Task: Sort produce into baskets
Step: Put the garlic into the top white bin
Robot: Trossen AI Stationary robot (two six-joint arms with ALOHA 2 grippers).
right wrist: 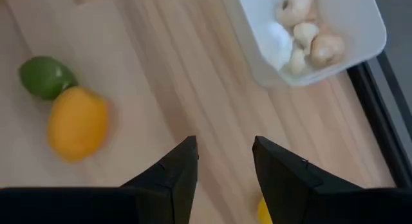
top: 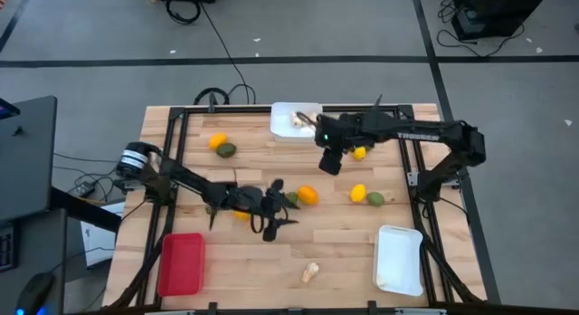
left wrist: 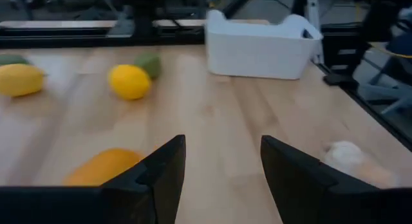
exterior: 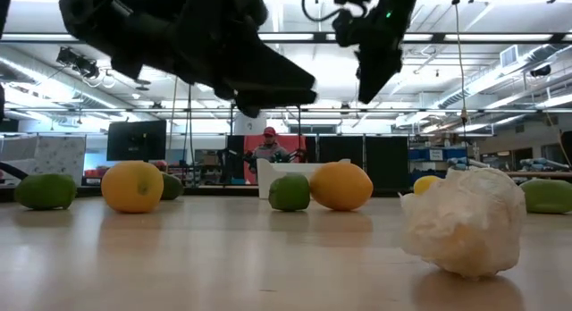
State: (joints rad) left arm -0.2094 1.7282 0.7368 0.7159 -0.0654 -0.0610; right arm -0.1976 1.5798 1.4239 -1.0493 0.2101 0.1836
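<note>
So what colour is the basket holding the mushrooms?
White; the basket with mushrooms shows best in the right wrist view.

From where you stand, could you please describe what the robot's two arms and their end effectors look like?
Both arms are dark, slim and jointed. The left arm has a silver-white cylindrical joint near its base; the right arm carries pale lettering along its link and a small green light. Each end effector, left and right, has two flat, black, wedge-shaped fingers.

The counter (top: 335, 233) was pale wood with a visible grain and a smooth, faintly shiny finish. The white basket (right wrist: 360, 40) looked like smooth matt plastic, as did the red basket (top: 181, 263). The yellow fruit (exterior: 132, 186) had a dimpled, slightly glossy skin. The mushroom (exterior: 465, 222) looked rough and crinkled. The left gripper (left wrist: 222, 179) had matt black fingers (left wrist: 161, 179).
</note>
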